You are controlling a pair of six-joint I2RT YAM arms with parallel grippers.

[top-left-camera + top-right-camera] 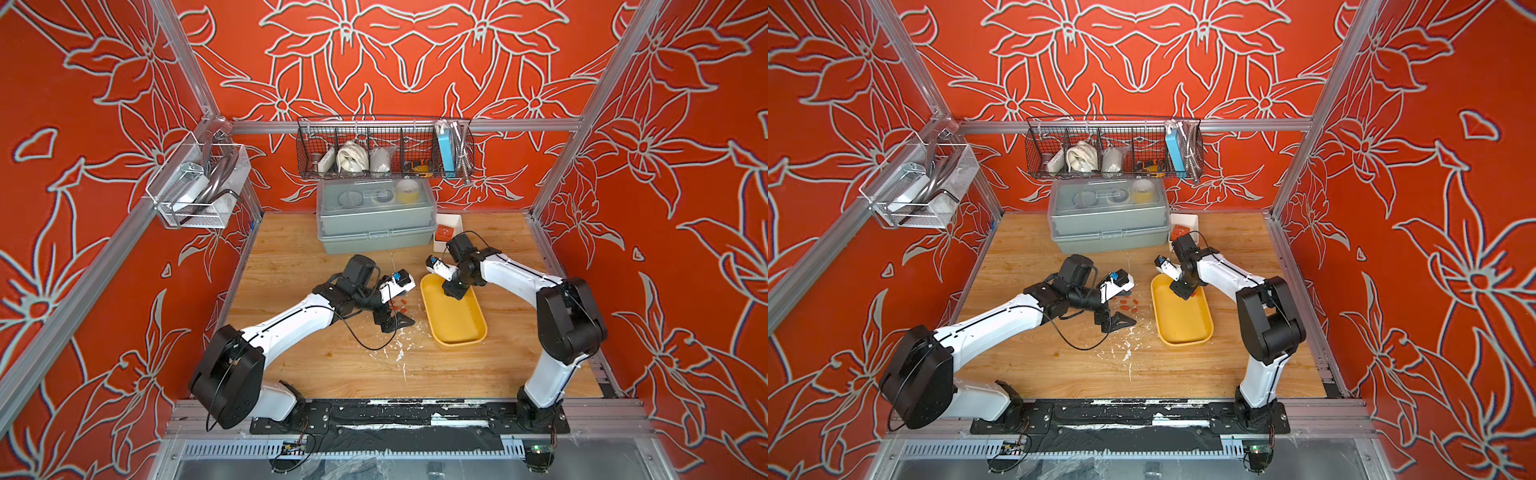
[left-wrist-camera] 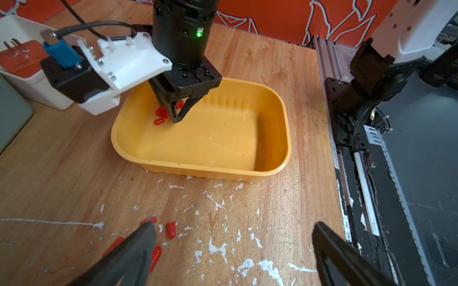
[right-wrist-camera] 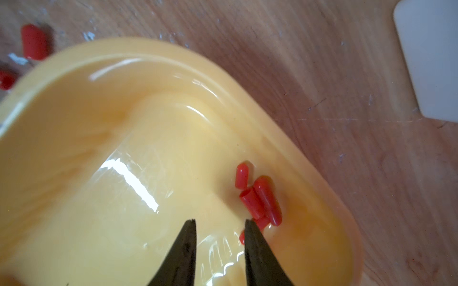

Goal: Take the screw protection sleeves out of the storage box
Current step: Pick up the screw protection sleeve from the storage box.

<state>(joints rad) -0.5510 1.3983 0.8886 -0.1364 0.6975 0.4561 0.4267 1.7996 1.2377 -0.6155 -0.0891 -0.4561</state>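
The storage box (image 1: 455,322) (image 1: 1183,326) (image 2: 223,141) (image 3: 99,161) is a shallow yellow tray on the wooden table. Several red screw protection sleeves (image 3: 260,198) (image 2: 161,114) lie clustered in one of its corners. My right gripper (image 3: 219,222) (image 2: 177,117) (image 1: 453,293) reaches down into the tray, open by a narrow gap with nothing between its fingers. One fingertip (image 3: 250,227) stands right against the cluster. More sleeves (image 2: 171,230) (image 1: 399,305) (image 1: 1127,303) lie on the table beside the tray. My left gripper (image 2: 234,226) (image 1: 395,324) hovers well above the table, wide open and empty.
A grey lidded box (image 1: 374,220) stands at the back. Next to it is a small white bin (image 1: 451,224) holding an orange block. Wire baskets hang on the back wall (image 1: 384,149) and the left wall (image 1: 199,187). White flecks (image 2: 218,205) mark the table.
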